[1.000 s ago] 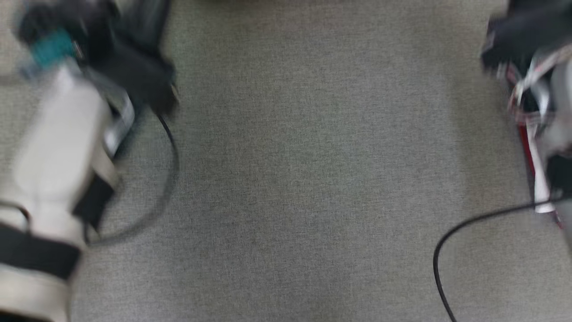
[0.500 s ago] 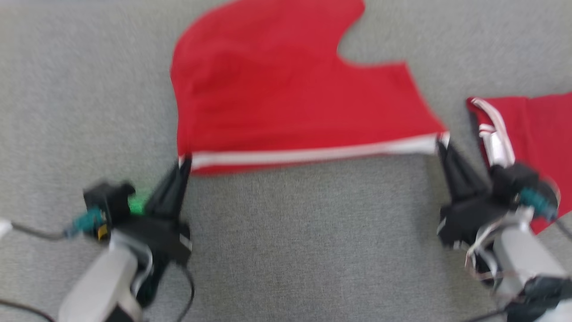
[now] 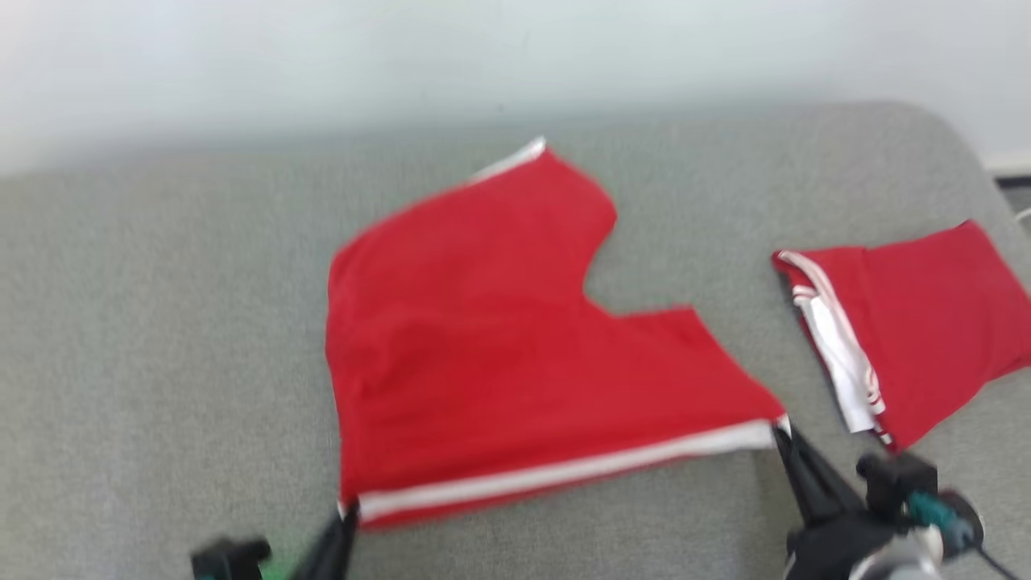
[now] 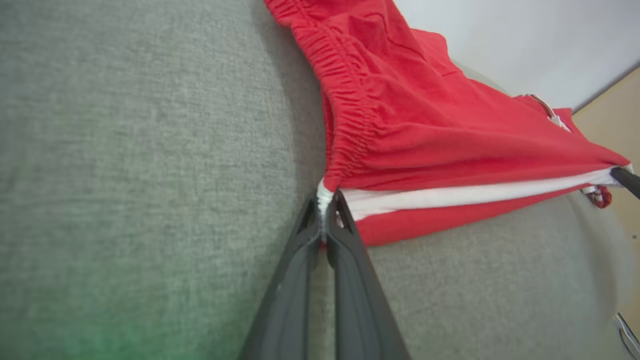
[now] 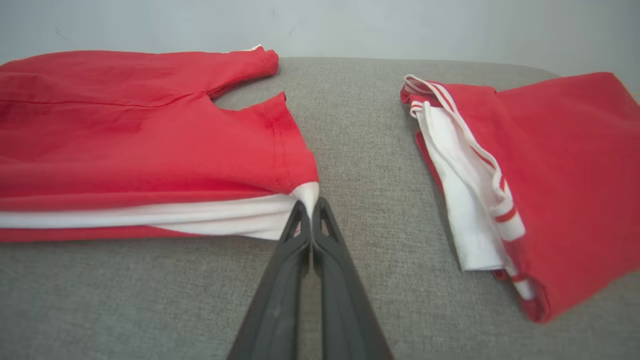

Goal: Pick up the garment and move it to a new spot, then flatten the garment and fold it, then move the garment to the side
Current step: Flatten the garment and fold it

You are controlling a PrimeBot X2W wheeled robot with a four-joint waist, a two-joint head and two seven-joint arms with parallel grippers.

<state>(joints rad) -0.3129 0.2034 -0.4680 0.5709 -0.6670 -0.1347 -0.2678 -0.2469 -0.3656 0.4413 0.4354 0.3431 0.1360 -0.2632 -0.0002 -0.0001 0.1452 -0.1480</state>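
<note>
The garment [image 3: 499, 354] is a pair of red shorts with a white side stripe, spread on the grey cushion. Its striped edge lies nearest me, drawn straight between both grippers. My left gripper [image 3: 348, 509] is shut on the garment's near left corner; the left wrist view has its tips [image 4: 325, 200] pinching white fabric beside the gathered waistband of the garment [image 4: 400, 130]. At the near right corner my right gripper [image 3: 780, 428] is shut on the stripe's end, seen up close as the pinched tips [image 5: 311, 205] against the garment [image 5: 150, 140].
A second red garment [image 3: 910, 330], folded with white and striped trim showing, lies on the cushion's right [image 5: 540, 185]. The grey cushion [image 3: 161, 338] ends at a pale wall behind, and its right edge curves down.
The head camera has tilted up, from bare cushion to the whole garment and wall. Both grippers stay shut on the striped edge's corners.
</note>
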